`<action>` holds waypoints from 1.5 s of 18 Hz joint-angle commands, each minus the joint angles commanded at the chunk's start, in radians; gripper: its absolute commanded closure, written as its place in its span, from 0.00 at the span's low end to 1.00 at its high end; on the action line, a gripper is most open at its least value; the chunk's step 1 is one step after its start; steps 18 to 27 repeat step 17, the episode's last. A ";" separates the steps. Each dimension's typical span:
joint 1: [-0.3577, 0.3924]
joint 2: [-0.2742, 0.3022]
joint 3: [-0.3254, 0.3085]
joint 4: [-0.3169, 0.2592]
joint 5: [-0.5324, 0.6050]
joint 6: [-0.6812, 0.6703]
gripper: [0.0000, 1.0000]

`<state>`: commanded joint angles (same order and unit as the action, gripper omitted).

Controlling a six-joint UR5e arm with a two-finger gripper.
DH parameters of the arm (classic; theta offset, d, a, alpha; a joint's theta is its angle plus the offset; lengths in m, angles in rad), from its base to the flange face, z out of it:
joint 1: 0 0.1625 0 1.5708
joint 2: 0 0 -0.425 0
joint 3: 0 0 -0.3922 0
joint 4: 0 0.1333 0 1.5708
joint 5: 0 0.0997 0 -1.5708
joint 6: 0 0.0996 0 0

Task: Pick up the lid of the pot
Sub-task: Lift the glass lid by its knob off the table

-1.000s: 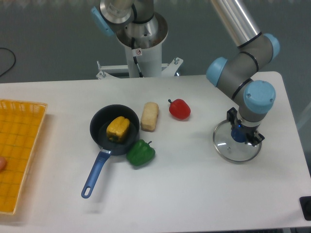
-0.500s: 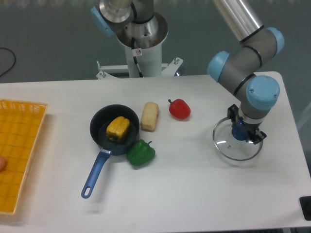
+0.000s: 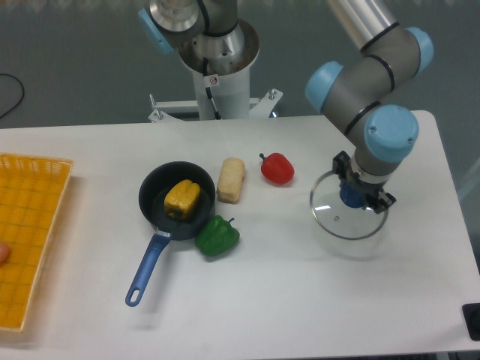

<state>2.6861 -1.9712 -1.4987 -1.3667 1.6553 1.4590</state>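
The pot lid [image 3: 333,218], a clear disc with a thin metal rim and a blue knob, is on the right side of the camera view. My gripper [image 3: 363,184] is over the lid's upper right part, shut on the blue knob. The arm comes down from the upper right. The lid looks raised off the white table and slightly tilted, though its height is hard to judge. The gripper covers part of its far rim.
A black pan [image 3: 153,202] with a blue handle holds a yellow pepper [image 3: 181,199]. Near it lie a green pepper [image 3: 217,237], a tan oblong item [image 3: 231,180] and a red pepper [image 3: 277,169]. An orange crate [image 3: 56,169] stands at the left edge.
My gripper and the lid have moved together to the left and slightly up in the view. The lid's outline has tilted. The pan and the vegetables have stayed where they were.
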 joint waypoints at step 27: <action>-0.037 0.022 -0.008 -0.026 -0.031 -0.095 0.50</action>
